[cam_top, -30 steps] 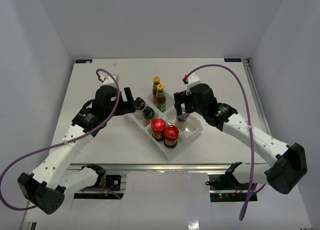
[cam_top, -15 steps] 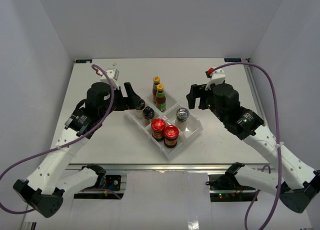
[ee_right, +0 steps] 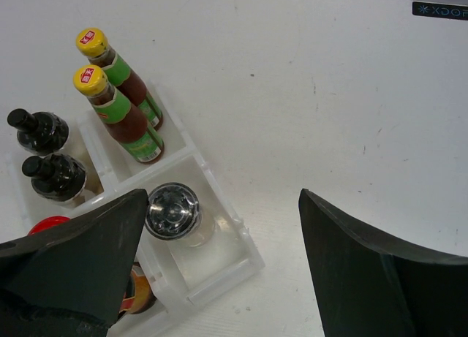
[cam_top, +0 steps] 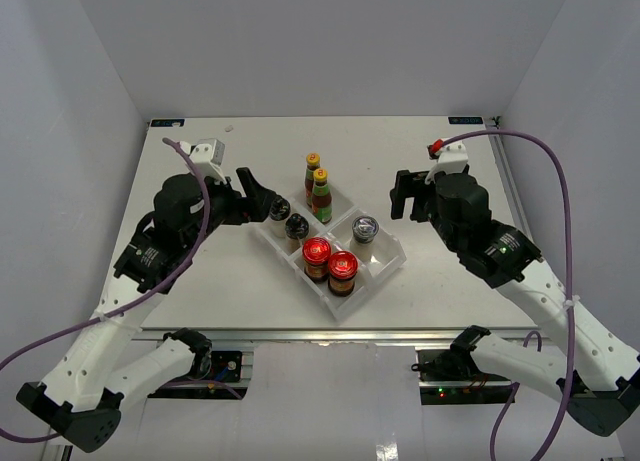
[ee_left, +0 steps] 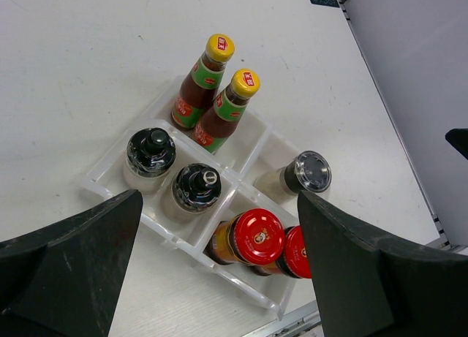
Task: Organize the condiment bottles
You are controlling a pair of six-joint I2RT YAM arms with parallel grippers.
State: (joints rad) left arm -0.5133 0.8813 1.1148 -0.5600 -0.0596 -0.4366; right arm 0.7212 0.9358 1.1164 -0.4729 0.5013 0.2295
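1. The left gripper (cam_top: 258, 199) hovers just left of the clear tray (cam_top: 392, 264), its fingers spread wide and grasping nothing.
2. The two pale black-capped bottles (ee_left: 150, 150) (ee_left: 196, 186) stand upright in the tray's left compartment.
3. The two yellow-capped sauce bottles (ee_left: 199, 85) (ee_left: 227, 110) stand side by side in the far compartment.
4. The two red-lidded jars (cam_top: 316, 253) (cam_top: 342, 267) sit close together in the near compartment.
5. The grey-lidded shaker (cam_top: 365, 228) stands alone in the right compartment.
6. The right gripper (cam_top: 405, 196) hangs right of the tray and apart from it, fingers released and empty.
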